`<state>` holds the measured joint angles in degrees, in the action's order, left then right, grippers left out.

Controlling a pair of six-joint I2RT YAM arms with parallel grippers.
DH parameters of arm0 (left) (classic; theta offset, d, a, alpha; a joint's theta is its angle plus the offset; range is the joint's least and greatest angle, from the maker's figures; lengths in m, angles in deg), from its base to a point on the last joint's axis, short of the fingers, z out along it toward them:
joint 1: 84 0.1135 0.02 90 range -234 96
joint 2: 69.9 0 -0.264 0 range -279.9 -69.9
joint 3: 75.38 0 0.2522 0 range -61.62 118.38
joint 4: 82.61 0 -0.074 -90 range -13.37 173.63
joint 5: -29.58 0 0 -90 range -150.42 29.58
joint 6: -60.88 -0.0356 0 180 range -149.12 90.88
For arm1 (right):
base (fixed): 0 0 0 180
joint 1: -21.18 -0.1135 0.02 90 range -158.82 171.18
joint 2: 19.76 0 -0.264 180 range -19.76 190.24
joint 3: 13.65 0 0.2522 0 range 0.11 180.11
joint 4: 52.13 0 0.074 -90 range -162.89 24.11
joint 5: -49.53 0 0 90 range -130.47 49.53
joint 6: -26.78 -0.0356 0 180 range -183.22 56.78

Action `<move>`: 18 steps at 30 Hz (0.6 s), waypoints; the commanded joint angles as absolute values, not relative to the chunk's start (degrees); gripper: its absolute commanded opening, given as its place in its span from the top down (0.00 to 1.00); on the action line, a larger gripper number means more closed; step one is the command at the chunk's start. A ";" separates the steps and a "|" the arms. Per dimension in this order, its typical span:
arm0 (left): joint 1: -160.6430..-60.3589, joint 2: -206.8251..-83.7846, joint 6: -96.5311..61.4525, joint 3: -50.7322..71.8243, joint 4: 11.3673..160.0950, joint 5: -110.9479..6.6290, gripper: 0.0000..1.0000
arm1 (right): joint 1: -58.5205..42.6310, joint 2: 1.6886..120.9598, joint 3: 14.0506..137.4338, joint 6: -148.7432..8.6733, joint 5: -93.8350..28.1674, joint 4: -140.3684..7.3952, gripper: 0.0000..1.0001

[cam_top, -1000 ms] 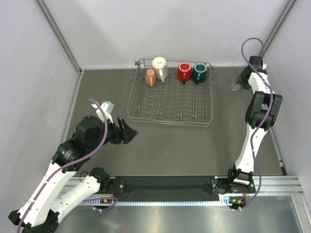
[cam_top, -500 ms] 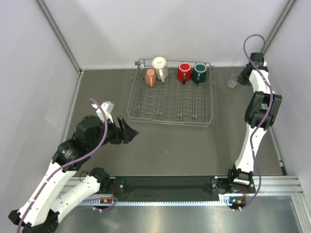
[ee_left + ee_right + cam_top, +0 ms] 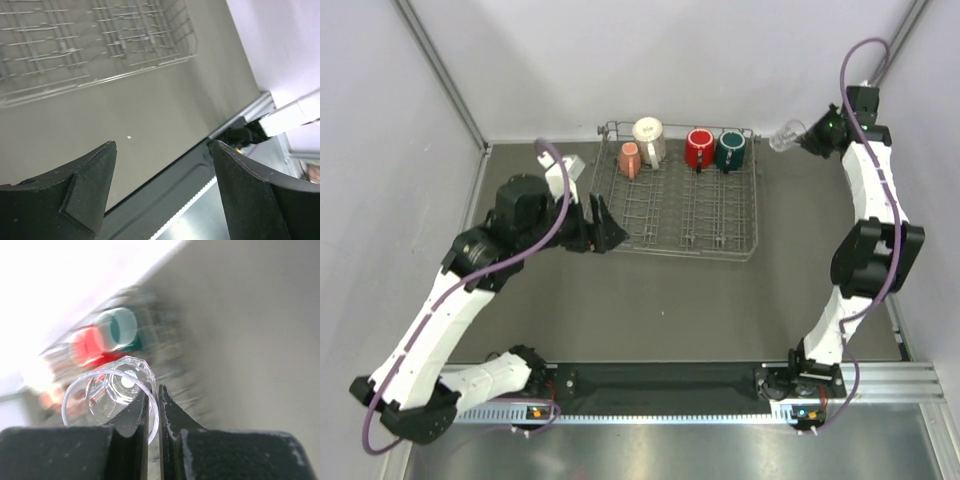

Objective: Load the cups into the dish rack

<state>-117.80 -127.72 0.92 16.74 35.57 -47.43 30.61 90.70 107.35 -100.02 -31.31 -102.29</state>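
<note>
While the left pincer (image 3: 164, 150) gapes empty, the right pincer (image 3: 153, 394) clamps the clear glass (image 3: 105, 390) by its rim.

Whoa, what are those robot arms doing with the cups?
They're loading cups into the dish rack. The salmon-pink mug, white mug, red mug and dark green mug already sit at its far end. The right gripper pinches the rim of the clear glass, up in the air right of the rack. The left gripper is open and empty near the rack's front left corner.
</note>
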 commanded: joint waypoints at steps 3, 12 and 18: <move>-117.05 -135.71 2.50 26.07 38.36 -38.12 0.18 | 25.93 70.10 97.08 -103.12 -23.96 -95.08 1.00; -117.05 -138.20 32.95 25.32 60.46 -33.62 0.12 | 22.25 40.20 72.62 -104.36 -17.53 -79.17 1.00; -117.40 -137.84 58.37 18.01 82.45 -31.24 0.11 | 17.84 27.64 64.37 -108.12 -17.89 -62.94 1.00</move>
